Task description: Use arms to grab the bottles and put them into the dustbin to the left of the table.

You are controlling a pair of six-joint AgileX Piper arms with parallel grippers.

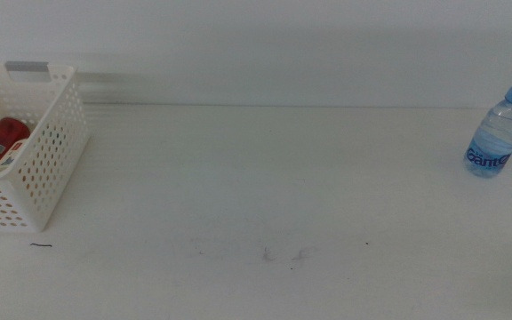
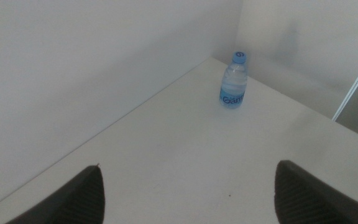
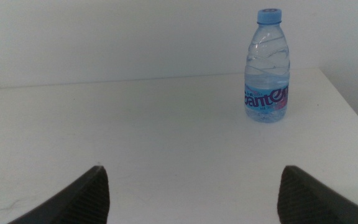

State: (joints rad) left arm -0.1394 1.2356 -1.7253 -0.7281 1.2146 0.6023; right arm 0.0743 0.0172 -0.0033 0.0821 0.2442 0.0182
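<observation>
A small clear water bottle (image 1: 496, 133) with a blue cap and blue label stands upright at the far right of the table (image 1: 265, 178). It also shows in the left wrist view (image 2: 234, 79) and the right wrist view (image 3: 266, 67). The white perforated dustbin (image 1: 47, 156) stands at the left edge, with a red can (image 1: 0, 144) lying inside it. My left gripper (image 2: 188, 196) is open with nothing between its jaws, well short of the bottle. My right gripper (image 3: 194, 196) is open too, facing the bottle from a distance. Neither arm shows in the middle view.
Faint dark scuff marks (image 1: 283, 255) lie near the table's front edge, and a short black mark (image 1: 40, 245) sits in front of the dustbin. A plain white wall runs behind the table.
</observation>
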